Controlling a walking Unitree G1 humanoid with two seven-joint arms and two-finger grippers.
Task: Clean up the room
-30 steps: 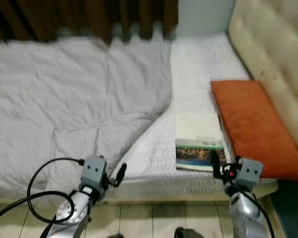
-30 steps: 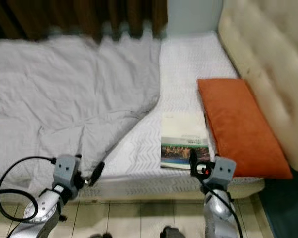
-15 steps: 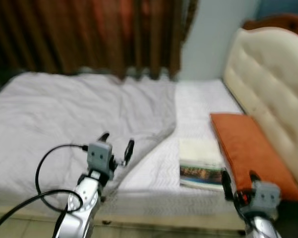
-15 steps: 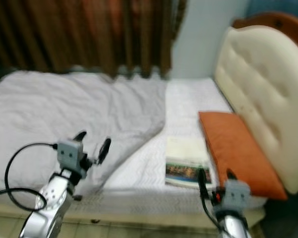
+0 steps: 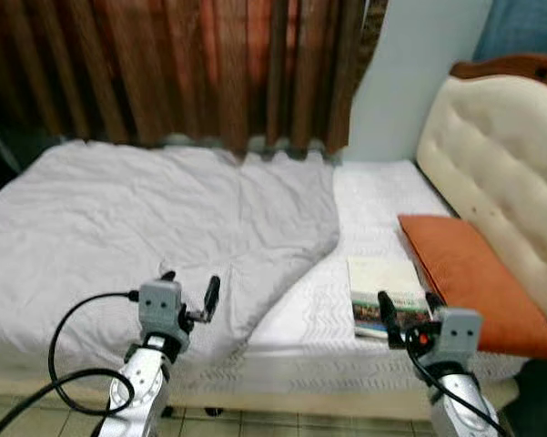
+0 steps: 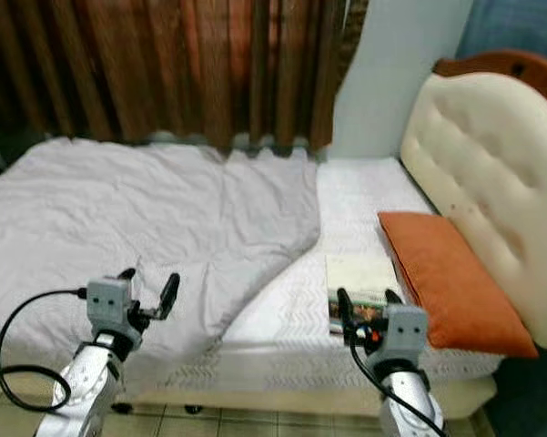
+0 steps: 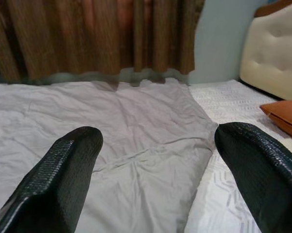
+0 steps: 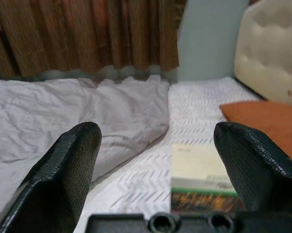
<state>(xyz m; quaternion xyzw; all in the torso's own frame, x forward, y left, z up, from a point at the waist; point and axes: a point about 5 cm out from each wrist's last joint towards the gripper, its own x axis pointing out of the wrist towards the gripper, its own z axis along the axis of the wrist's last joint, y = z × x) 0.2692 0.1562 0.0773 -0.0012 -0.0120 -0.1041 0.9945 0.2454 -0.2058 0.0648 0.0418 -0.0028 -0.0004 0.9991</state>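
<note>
A bed (image 5: 282,360) runs across the scene, its near edge partly hidden behind both arms. A grey blanket (image 5: 146,228) covers the left and middle, its right edge folded back so the white sheet (image 5: 373,196) shows on the right. A book (image 5: 382,284) lies on that sheet, just beside an orange pillow (image 5: 473,278); its near end is blocked by the right gripper (image 5: 407,314), and its cover print is too blurred to read. The pillow's right end is cut off by the frame. The left gripper (image 5: 189,289) hangs over the blanket's near part. Both grippers have their fingers spread, holding nothing. Brown curtains (image 5: 182,68) hang at the far side; a cream headboard (image 5: 501,173) stands at right.
</note>
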